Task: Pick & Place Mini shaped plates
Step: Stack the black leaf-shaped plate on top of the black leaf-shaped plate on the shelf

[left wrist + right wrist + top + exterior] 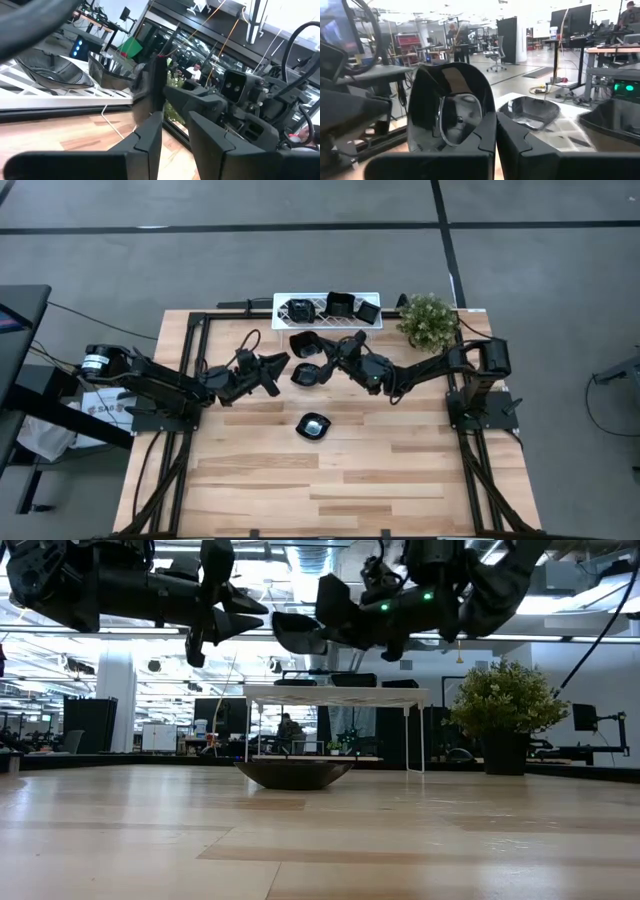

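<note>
One glossy black mini plate (314, 425) lies flat on the wood mid-table, also seen in the low view (295, 772). My right gripper (328, 363) is shut on another black plate (308, 374), held above the table (300, 635). A further black dish (305, 344) shows just on the near side of it; whether it rests on the table I cannot tell. Three more dishes sit on the white lattice rack (310, 300). My left gripper (278, 372) is open, hovers just left of the held plate and points at it. My right gripper pinches the plate's rim (487, 120) between its two fingers, coming level from the table's right. The plate stands on edge, lifted clear of the table, and its hollow side (455, 117) faces the wrist.
The rack stands on thin legs at the table's far edge (335, 695). A potted plant (428, 320) sits at the far right corner. Black frame rails run along the table's left and right sides. Bare wood stretches across the near half (330, 490).
</note>
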`<move>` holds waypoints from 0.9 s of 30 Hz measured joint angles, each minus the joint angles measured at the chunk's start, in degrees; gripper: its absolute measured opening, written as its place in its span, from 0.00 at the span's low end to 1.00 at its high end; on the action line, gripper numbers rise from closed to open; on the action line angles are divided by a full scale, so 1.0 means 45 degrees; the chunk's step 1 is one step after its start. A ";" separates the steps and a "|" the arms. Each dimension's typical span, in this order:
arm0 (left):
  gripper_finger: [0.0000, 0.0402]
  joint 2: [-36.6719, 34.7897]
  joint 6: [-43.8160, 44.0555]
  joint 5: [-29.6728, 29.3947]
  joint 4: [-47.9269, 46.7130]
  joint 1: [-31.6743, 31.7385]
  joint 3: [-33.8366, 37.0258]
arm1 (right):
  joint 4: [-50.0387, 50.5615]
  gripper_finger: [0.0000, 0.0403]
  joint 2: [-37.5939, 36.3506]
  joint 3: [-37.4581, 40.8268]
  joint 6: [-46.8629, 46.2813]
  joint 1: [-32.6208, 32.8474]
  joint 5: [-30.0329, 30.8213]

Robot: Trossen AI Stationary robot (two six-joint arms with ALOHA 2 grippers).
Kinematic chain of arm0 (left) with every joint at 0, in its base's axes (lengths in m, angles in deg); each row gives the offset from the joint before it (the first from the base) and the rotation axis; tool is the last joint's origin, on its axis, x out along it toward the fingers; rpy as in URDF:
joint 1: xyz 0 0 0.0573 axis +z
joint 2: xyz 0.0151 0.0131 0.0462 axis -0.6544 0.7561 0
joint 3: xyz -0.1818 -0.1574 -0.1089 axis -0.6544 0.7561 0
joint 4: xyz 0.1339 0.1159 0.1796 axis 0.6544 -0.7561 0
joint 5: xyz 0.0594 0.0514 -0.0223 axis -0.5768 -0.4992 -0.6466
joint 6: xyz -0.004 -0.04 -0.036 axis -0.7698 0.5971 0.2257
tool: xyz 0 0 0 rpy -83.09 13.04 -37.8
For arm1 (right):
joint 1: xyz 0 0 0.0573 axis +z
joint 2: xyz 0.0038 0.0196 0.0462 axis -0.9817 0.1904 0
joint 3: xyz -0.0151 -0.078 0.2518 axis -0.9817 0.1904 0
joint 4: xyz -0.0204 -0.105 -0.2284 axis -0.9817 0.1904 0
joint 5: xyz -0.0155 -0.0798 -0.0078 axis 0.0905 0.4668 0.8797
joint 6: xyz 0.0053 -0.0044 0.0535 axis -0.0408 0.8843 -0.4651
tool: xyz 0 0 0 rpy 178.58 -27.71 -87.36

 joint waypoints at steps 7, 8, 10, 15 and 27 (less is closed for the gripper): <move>0.24 0.0029 -0.0002 -0.0915 -0.0163 0.0000 0.0000 | 0.0058 0.00 0.0555 -0.0565 0.0333 0.0015 0.0011; 0.24 0.0029 -0.0003 -0.1015 -0.0185 0.0000 0.0000 | 0.0070 0.00 0.0599 -0.0603 0.0335 0.0015 0.0005; 0.24 0.0029 -0.0035 -0.1069 -0.0194 0.0000 0.0000 | -0.0006 0.00 0.0668 -0.0658 0.0336 0.0015 0.0002; 0.24 0.0252 -0.0044 -0.1457 -0.0325 0.0079 0.0000 | 0.0015 0.00 0.0675 -0.0658 0.0335 0.0058 -0.0008; 0.24 0.0971 0.0701 -0.1433 -0.0282 0.0495 0.0000 | -0.0064 0.00 0.0675 -0.0658 0.0665 0.0180 -0.0046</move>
